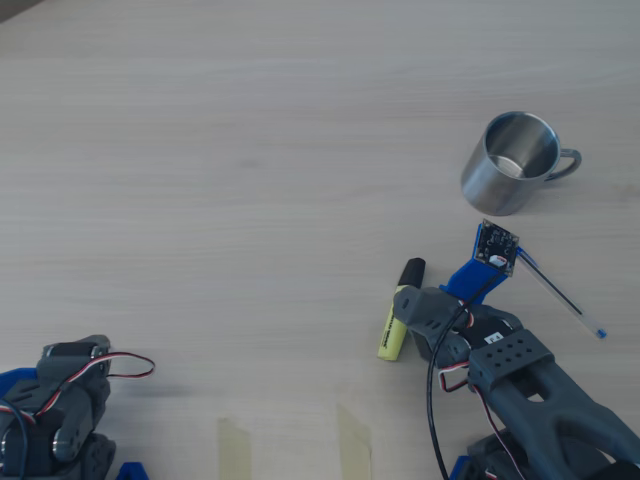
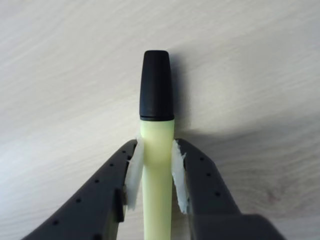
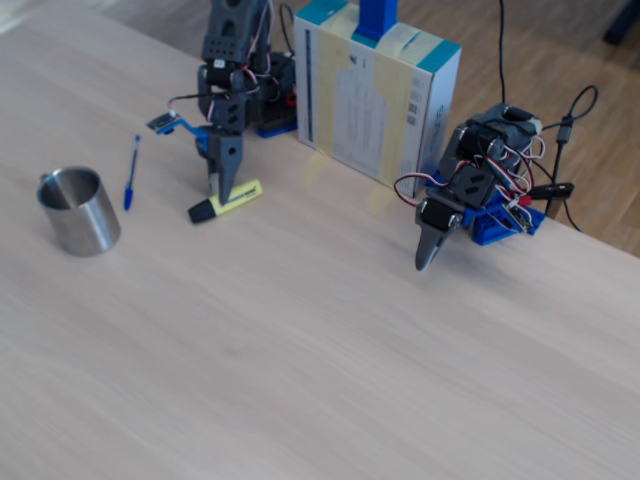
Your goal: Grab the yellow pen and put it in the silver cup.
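A pale wooden worktop (image 1: 250, 150) carries the scene, with a blue-and-white box (image 3: 380, 95) standing at its far edge in the fixed view. In the same view a second arm (image 3: 470, 190) rests folded near that edge, well apart from the work. The working arm (image 1: 540, 390) reaches in from the worktop's lower right corner in the overhead view. The silver cup (image 1: 512, 160) stands upright toward the right edge, handle pointing right. A blue pen (image 1: 562, 298) lies between cup and arm. The gripper (image 2: 156, 175) is down over the yellow pen (image 2: 157, 150), jaws pinching its body from both sides, white pads (image 2: 134, 172) touching it; the pen lies flat on the worktop, black cap toward the cup.
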Controlling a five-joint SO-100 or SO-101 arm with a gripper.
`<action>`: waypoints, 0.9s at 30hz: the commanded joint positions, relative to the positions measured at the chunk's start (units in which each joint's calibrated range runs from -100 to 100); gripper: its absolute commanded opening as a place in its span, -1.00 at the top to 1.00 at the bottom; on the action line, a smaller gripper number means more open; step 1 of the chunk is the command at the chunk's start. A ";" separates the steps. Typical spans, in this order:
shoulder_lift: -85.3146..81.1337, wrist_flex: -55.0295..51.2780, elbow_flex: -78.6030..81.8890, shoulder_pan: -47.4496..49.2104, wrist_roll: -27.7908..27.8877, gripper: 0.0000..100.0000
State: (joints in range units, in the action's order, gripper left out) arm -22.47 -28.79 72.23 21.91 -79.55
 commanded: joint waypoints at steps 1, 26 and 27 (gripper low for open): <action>-0.97 -0.94 3.92 -1.05 -0.02 0.95; -22.34 -0.94 4.01 -0.35 1.90 0.95; -23.00 -0.85 3.74 -0.35 1.90 0.95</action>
State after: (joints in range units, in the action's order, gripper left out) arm -42.81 -30.05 77.01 21.66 -78.06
